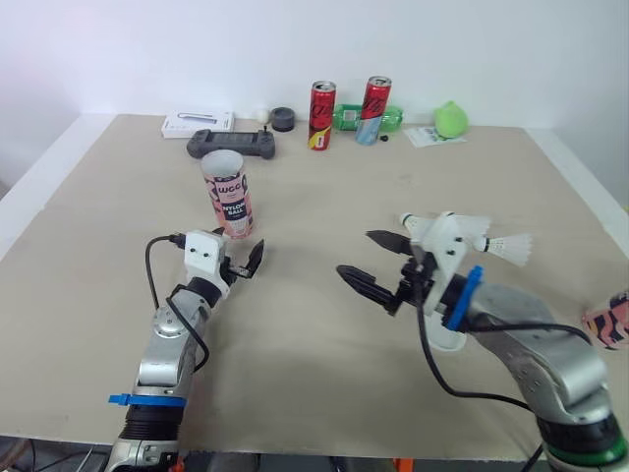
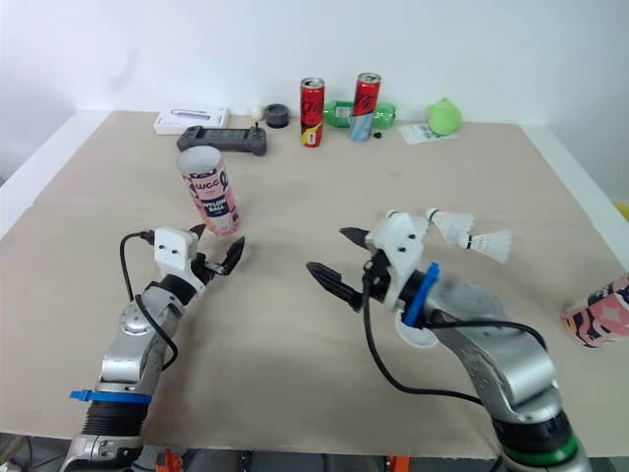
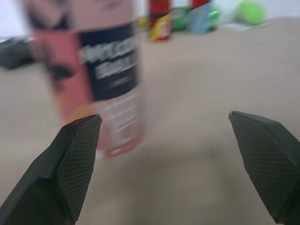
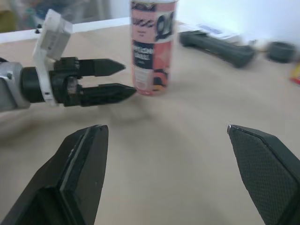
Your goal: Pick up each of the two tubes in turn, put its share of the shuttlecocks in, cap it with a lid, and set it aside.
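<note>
Beige tabletop (image 1: pixel 324 197), upright tube (image 1: pixel 228 195) just beyond open left end effector (image 3: pixel 164 117), right end effector (image 1: pixel 356 252) also open.

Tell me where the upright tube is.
In the eye views the tube stands on the table, on the robot's left, just beyond the open left gripper and nearer than the black controller.

Head stereo pair high over the table (image 1: pixel 393 197); wrist cameras low, close, both toward the upright tube (image 4: pixel 153 47).
</note>
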Motion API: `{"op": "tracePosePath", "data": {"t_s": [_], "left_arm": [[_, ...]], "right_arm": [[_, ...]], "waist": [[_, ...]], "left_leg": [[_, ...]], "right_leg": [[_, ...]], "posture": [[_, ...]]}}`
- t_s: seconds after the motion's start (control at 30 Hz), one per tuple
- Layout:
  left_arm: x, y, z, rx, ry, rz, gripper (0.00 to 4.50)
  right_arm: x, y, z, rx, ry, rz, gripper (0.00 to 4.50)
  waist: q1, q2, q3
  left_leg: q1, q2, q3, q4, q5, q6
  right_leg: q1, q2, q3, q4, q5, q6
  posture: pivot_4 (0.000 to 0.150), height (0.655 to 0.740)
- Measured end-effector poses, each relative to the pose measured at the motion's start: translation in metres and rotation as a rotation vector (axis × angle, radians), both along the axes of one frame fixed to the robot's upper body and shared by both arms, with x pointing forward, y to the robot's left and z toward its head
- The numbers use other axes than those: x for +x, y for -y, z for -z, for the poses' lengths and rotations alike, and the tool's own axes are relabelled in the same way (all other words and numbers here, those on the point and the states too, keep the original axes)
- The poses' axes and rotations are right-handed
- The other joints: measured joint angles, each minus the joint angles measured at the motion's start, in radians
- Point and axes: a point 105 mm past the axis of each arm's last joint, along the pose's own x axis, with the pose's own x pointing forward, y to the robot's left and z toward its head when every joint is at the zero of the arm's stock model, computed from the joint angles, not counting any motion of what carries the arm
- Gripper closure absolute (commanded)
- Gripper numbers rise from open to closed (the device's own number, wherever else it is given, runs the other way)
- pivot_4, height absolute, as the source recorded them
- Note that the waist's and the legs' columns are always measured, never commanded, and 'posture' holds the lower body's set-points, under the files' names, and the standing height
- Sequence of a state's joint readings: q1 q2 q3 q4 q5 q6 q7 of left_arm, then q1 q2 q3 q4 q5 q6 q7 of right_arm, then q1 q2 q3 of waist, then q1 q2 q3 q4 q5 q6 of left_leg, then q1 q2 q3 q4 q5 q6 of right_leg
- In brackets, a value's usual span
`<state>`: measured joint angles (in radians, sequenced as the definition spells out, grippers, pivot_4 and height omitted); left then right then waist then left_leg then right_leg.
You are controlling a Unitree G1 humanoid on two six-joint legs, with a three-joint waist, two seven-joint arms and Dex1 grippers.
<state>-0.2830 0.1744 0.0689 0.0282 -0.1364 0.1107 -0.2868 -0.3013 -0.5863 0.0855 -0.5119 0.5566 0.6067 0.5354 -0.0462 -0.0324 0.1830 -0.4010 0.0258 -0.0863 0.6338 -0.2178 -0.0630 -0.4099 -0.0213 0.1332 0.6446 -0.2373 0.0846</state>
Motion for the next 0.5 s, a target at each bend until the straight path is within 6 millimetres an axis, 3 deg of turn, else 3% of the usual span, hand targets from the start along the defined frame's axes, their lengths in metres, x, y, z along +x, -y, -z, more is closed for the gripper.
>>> {"op": "tracePosePath", "data": {"t_s": [0.13, 0.5], "left_arm": [[0.017, -0.011, -0.003, 0.005, -0.004, -0.050, 0.00], [0.063, -0.001, -0.006, 0.012, -0.033, -0.002, 0.00]], "right_arm": [[0.004, -0.014, 0.005, 0.001, -0.009, -0.042, 0.12], [0.008, -0.022, 0.002, 0.015, 0.016, -0.057, 0.12]], "waist": [[0.003, 0.000, 0.000], [0.001, 0.000, 0.000]], "left_leg": [[-0.004, -0.002, -0.002, 0.000, -0.001, -0.001], [-0.003, -0.002, -0.003, 0.001, 0.000, 0.000]], "right_leg": [[-0.002, -0.002, -0.002, 0.000, 0.000, -0.002], [-0.001, -0.002, -0.003, 0.000, 0.000, 0.001]], "posture": [[0.150, 0.7400], [0.150, 0.7400]]}}
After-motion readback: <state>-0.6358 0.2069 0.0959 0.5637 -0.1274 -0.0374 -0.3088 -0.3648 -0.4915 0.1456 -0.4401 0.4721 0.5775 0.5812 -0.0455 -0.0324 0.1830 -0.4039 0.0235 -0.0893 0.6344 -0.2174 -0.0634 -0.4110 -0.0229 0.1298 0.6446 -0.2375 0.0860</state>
